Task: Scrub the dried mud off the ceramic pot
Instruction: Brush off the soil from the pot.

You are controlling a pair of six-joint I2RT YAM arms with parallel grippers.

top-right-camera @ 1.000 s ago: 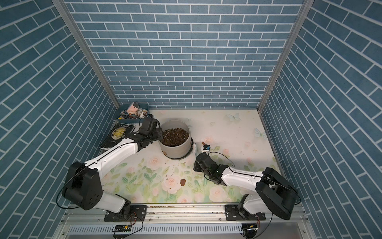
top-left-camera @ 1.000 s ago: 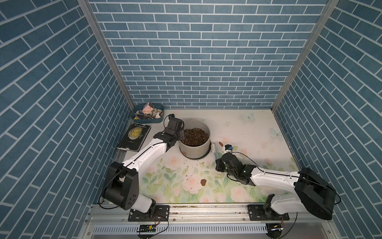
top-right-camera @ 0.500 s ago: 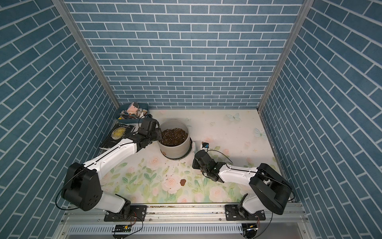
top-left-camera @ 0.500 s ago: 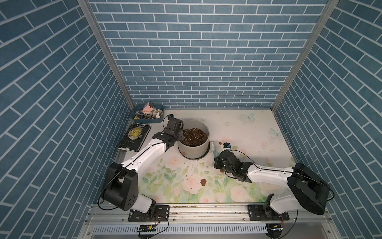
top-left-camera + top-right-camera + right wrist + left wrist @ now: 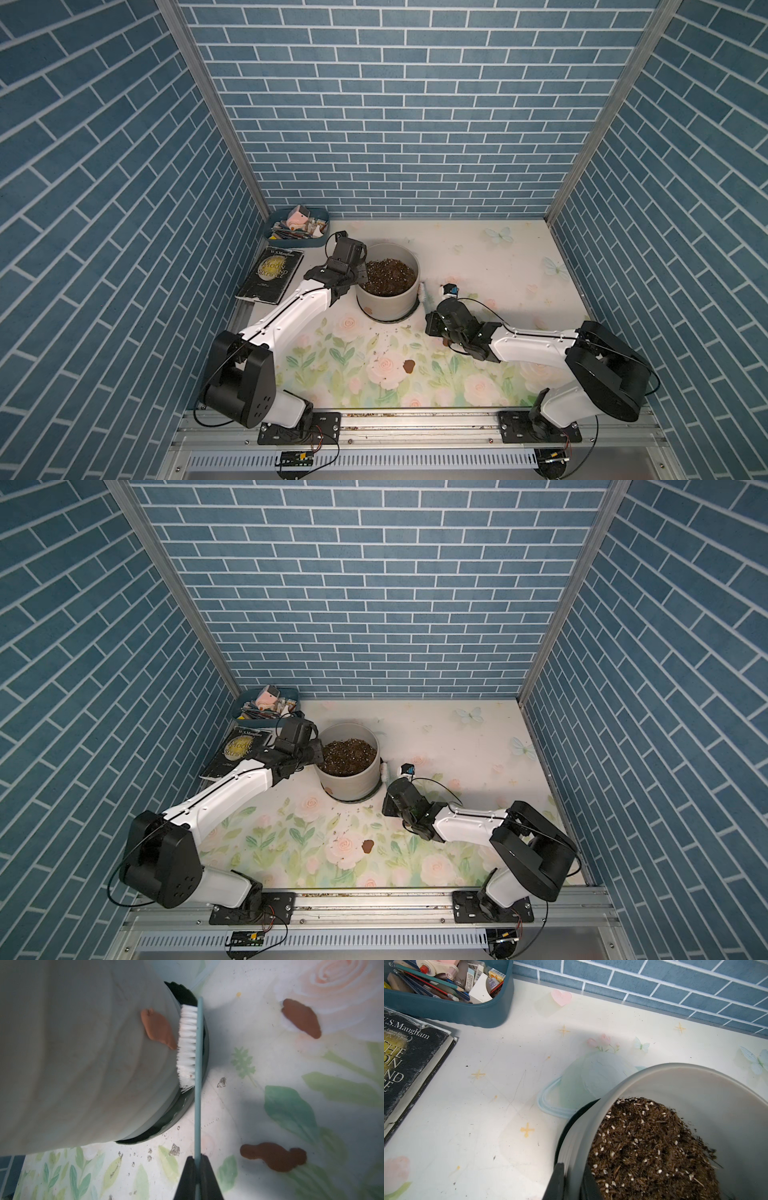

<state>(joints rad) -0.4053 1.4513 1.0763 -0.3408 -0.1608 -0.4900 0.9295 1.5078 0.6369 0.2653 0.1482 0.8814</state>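
One pot (image 5: pixel 388 299), pale grey and filled with soil, stands on a black saucer (image 5: pixel 182 1109) left of the middle of the tabletop (image 5: pixel 478 257).
Mud patches are stuck low on its wall; loose flakes (image 5: pixel 301 1018) lie on the tabletop, apart from the pot.
Left tool (image 5: pixel 575 1182): pinching the pot rim, one finger inside, one outside.
Right tool (image 5: pixel 198 1169): pinching the thin handle of a brush (image 5: pixel 188 1043), bristles against the wall just beside one patch.
Risks for you:
- The handle may twist in so narrow a pinch.
- Hard strokes may tip the pot and spill soil (image 5: pixel 650 1147).
- The bristles may catch the saucer lip and miss the patch.
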